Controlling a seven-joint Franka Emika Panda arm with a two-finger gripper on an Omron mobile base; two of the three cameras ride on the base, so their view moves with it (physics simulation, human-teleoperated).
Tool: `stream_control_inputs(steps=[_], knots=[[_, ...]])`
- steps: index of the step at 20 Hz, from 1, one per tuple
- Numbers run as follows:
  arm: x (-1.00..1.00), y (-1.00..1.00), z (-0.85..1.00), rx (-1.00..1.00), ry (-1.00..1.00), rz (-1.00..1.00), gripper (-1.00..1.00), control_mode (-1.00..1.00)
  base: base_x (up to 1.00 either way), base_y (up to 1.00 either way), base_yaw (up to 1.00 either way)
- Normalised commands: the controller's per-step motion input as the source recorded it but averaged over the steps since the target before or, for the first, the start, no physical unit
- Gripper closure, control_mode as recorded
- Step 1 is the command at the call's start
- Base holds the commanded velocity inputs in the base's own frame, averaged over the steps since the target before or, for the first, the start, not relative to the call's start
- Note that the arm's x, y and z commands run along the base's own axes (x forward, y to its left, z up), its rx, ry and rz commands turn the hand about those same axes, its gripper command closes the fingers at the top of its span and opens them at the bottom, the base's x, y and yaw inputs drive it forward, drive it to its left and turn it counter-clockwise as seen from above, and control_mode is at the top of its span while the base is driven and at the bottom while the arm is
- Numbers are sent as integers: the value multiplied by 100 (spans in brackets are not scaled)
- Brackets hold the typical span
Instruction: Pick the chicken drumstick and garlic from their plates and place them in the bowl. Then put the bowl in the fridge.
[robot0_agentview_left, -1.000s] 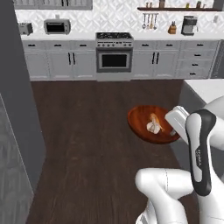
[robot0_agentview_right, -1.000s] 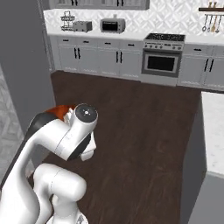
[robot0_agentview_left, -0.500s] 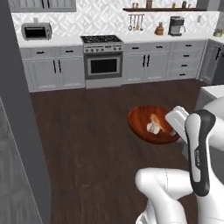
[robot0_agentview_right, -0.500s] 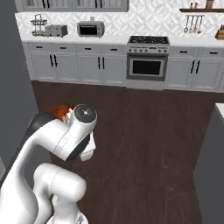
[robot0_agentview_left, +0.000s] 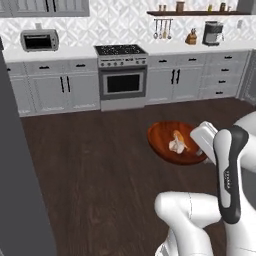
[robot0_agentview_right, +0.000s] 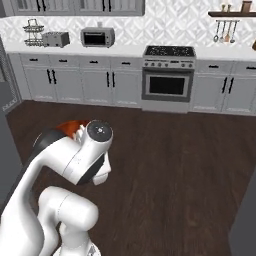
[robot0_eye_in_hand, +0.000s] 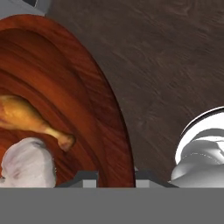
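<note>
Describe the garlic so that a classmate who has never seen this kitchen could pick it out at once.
Start at the oven in the far wall of cabinets, then look nearer, above the dark wood floor, to the reddish-brown bowl carried beside the white arm. Two things lie inside it: the garlic is the pale, rounded off-white bulb, next to the golden-orange chicken drumstick with its thin bone end.

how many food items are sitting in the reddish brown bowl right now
2. The chicken drumstick lies across the middle of the bowl; the garlic sits beside its bone end, near the rim the gripper grips. Anything beneath them would be hidden.
</note>
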Motion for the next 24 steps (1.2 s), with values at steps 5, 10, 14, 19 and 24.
stream_control_inputs(steps=[5,10,14,19,24], knots=[[0,0,0,0,0,0,100,100,100,-3,13],[0,0,0,0,0,0,100,100,100,-6,35],[0,0,0,0,0,0,100,100,100,0,43],[0,0,0,0,0,0,100,100,100,-6,59],[0,0,0,0,0,0,100,100,100,-10,57]])
